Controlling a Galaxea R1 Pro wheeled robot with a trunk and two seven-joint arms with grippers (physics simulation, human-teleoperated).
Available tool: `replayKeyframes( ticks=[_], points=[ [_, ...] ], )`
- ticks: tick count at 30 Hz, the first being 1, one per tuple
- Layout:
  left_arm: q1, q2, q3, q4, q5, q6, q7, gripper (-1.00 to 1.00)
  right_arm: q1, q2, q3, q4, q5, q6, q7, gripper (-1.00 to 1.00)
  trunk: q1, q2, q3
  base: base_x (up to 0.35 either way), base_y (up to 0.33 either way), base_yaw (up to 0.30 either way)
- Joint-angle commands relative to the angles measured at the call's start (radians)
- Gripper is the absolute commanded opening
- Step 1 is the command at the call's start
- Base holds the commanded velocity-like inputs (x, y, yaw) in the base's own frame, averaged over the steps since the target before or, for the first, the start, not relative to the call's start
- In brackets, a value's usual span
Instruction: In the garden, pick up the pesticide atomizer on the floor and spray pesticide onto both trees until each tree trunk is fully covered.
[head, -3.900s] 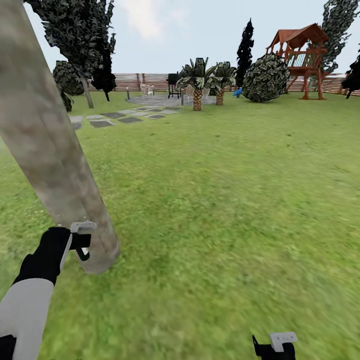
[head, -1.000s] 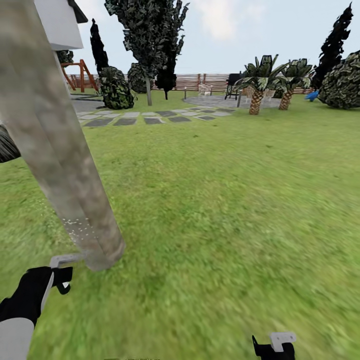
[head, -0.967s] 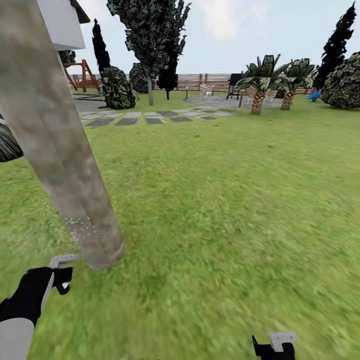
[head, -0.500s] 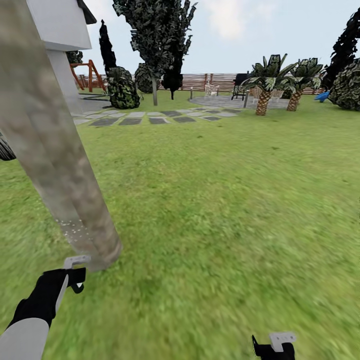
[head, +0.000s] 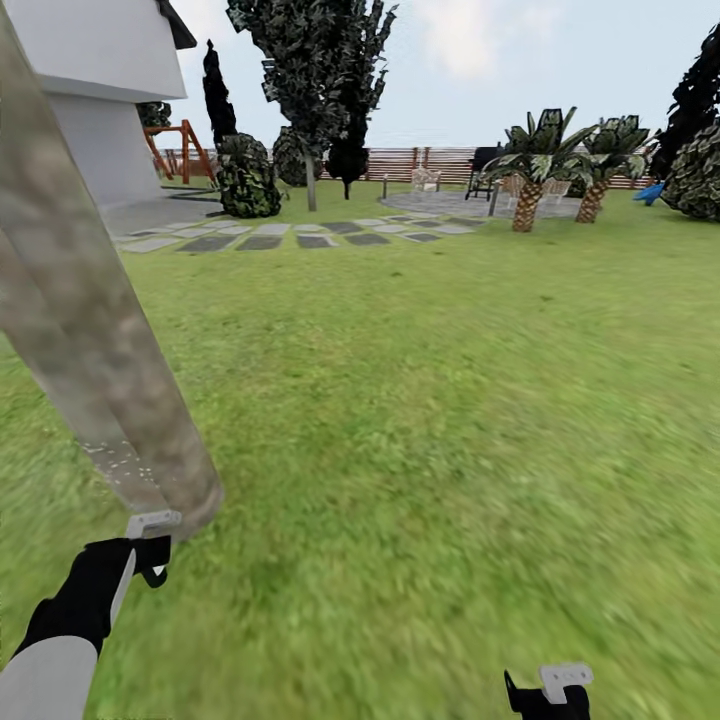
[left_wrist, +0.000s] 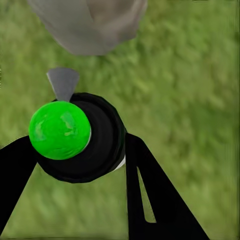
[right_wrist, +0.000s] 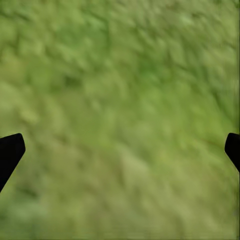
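at the near edge of the lawn (head: 450, 420) the right gripper (head: 548, 690) is held low over bare grass with its fingertips spread wide and nothing between them, while the left gripper (head: 150, 545) is clamped around the pesticide atomizer (left_wrist: 82, 137), a dark round body with a green cap and a grey nozzle seated between the two black fingers (left_wrist: 150, 195). the spraying step is judged to be in hand: the nozzle is aimed at the base of the tree trunk (head: 90, 340) just beyond it, where white specks of pesticide (head: 115, 460) are seen low on the bark. a sweep up and around the trunk is thought to be called for next, and the second tree (head: 305, 80), well apart near the fence (head: 440, 160), is yet to be treated.
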Motion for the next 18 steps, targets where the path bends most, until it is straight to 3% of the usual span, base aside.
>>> replayKeyframes(
  ticks=[1, 18],
  points=[
    [0.000, 0.000, 0.001, -0.001, 0.000, 0.000, 0.000, -1.00, 0.000, 0.000, 0.000, 0.000, 0.000, 0.000, 0.000, 1.00, 0.000, 0.000, 0.000, 0.143, -0.251, 0.234],
    [0.000, -0.001, -0.001, -0.002, 0.002, 0.000, 0.000, -1.00, 0.000, 0.000, 0.000, 0.000, 0.000, 0.000, 0.000, 1.00, 0.000, 0.000, 0.000, 0.228, -0.197, 0.272]
  ],
)
